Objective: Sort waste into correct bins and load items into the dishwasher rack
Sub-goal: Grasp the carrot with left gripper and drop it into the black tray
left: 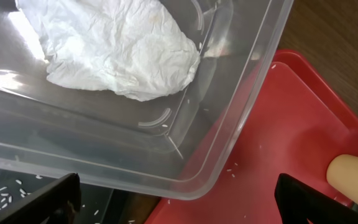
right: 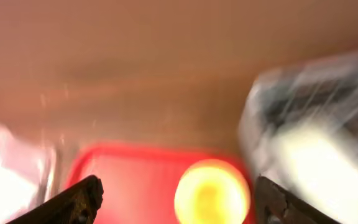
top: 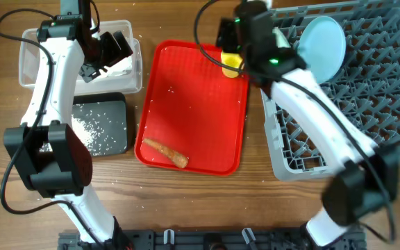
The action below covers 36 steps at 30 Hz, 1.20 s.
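At the one o'clock corner of the red serving tray (top: 186, 97) sits the small yellow cup (top: 232, 64), the only dish you can see that is not yet in the rack. Your right gripper (right: 176, 199) is moving over it with fingers spread wide, one on each side and neither seeming to touch it, though that wrist view is badly blurred. Just off the cup's three o'clock, the grey dishwasher rack (top: 339, 132) already holds the light blue plate (top: 323, 45), which stands on edge among the pegs near the rack's twelve o'clock side. At the tray's six o'clock end lies the carrot (top: 164, 153), waste not yet binned. Off the tray's nine o'clock side, the black tray (top: 117, 104) carries a scatter of rice grains (top: 92, 132). Beyond it, toward the table's ten o'clock, the clear tub (top: 30, 69) has the crumpled napkin (left: 117, 50) lying inside. Your left gripper (left: 176, 198) hovers at that tub's tray-side corner, fingers apart and holding nothing. A few stray grains dot the red tray. No bowls, spoon or wrapper show in any view, so you cannot tell where they are. Judge yourself well along: the cup and the carrot look like the main work left.
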Available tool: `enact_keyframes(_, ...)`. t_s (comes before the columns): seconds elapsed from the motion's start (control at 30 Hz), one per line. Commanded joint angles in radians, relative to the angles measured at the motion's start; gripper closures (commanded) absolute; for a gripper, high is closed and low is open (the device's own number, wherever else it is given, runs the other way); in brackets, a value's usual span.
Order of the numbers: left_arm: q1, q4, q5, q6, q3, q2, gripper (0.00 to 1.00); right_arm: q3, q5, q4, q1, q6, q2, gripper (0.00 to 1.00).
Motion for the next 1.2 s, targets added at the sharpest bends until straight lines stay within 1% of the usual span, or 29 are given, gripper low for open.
enact_keyframes(0.0,0.007,0.003,0.008,0.005,0.006,0.002,0.0,-0.005,-0.179,-0.066,0.002,0.154,0.043,0.19)
enact_keyframes(0.03,0.007,0.003,0.008,0.005,0.006,0.002,0.0,-0.005,-0.198,-0.081,0.002,0.148,0.013,0.19)
enact_keyframes(0.07,0.007,0.003,0.008,0.005,0.006,0.002,0.0,-0.005,-0.273,-0.084,0.002,0.107,-0.072,0.19)
enact_keyframes(0.1,0.007,0.003,0.008,0.005,0.006,0.002,0.0,-0.005,-0.314,-0.087,0.004,0.066,-0.105,0.2)
enact_keyframes(0.17,0.007,0.003,0.008,0.005,0.006,0.002,0.0,-0.005,-0.378,-0.165,0.033,-0.044,-0.167,0.22)
enact_keyframes(0.23,0.005,0.002,0.016,0.004,0.006,0.002,0.0,-0.013,-0.478,-0.346,0.108,-0.159,-0.14,0.22)
enact_keyframes(0.3,0.005,0.002,0.016,0.005,0.006,0.002,0.0,-0.031,-0.509,-0.444,0.179,-0.197,-0.099,0.21)
enact_keyframes(0.33,0.005,-0.008,0.016,0.005,0.006,0.002,0.0,-0.05,-0.511,-0.481,0.246,-0.199,-0.06,0.21)
enact_keyframes(0.37,-0.003,-0.067,0.027,0.033,0.006,0.002,0.02,-0.053,-0.49,-0.482,0.275,-0.143,-0.041,0.21)
enact_keyframes(0.4,-0.012,-0.103,0.045,0.081,0.006,0.002,0.1,-0.051,-0.468,-0.481,0.264,-0.102,-0.048,0.21)
enact_keyframes(0.43,-0.039,-0.181,0.061,0.131,0.006,0.003,0.22,-0.05,-0.458,-0.478,0.235,-0.076,-0.069,0.21)
enact_keyframes(0.47,-0.082,-0.272,0.06,0.141,0.006,0.003,0.4,-0.049,-0.454,-0.477,0.161,-0.061,-0.111,0.2)
enact_keyframes(0.5,-0.13,-0.358,0.06,0.102,0.006,0.003,0.42,-0.049,-0.449,-0.484,0.069,-0.062,-0.156,0.2)
enact_keyframes(0.57,-0.23,-0.446,0.06,-0.026,-0.014,0.002,0.43,-0.049,-0.449,-0.5,-0.078,-0.063,-0.217,0.2)
enact_keyframes(0.63,-0.384,-0.463,0.03,-0.148,-0.119,0.002,0.42,-0.049,-0.451,-0.53,-0.259,-0.063,-0.288,0.19)
enact_keyframes(0.67,-0.451,-0.441,-0.026,-0.243,-0.193,0.002,0.43,-0.049,-0.45,-0.545,-0.312,-0.072,-0.306,0.18)
enact_keyframes(0.7,-0.499,-0.406,-0.052,-0.313,-0.259,0.002,0.43,-0.049,-0.45,-0.556,-0.336,-0.094,-0.311,0.18)
enact_keyframes(0.8,-0.558,-0.288,-0.035,-0.431,-0.399,0.002,0.41,-0.049,-0.442,-0.601,-0.347,-0.139,-0.312,0.17)
enact_keyframes(0.9,-0.544,-0.188,0.0,-0.444,-0.512,0.002,0.41,-0.049,-0.442,-0.608,-0.347,-0.141,-0.312,0.16)
enact_keyframes(1.0,-0.48,-0.113,-0.003,-0.443,-0.578,0.002,0.42,-0.049,-0.442,-0.631,-0.346,-0.147,-0.312,0.15)
enact_keyframes(1.03,-0.46,-0.092,-0.004,-0.443,-0.595,0.002,0.46,-0.049,-0.443,-0.634,-0.346,-0.16,-0.312,0.14)
enact_keyframes(1.07,-0.447,-0.082,-0.013,-0.439,-0.601,0.002,0.55,-0.049,-0.442,-0.634,-0.346,-0.166,-0.312,0.15)
enact_keyframes(1.13,-0.428,-0.073,-0.038,-0.44,-0.601,0.002,0.85,-0.049,-0.442,-0.64,-0.346,-0.166,-0.312,0.14)
enact_keyframes(1.17,-0.423,-0.073,-0.037,-0.44,-0.6,0.002,0.96,-0.049,-0.442,-0.642,-0.346,-0.167,-0.312,0.14)
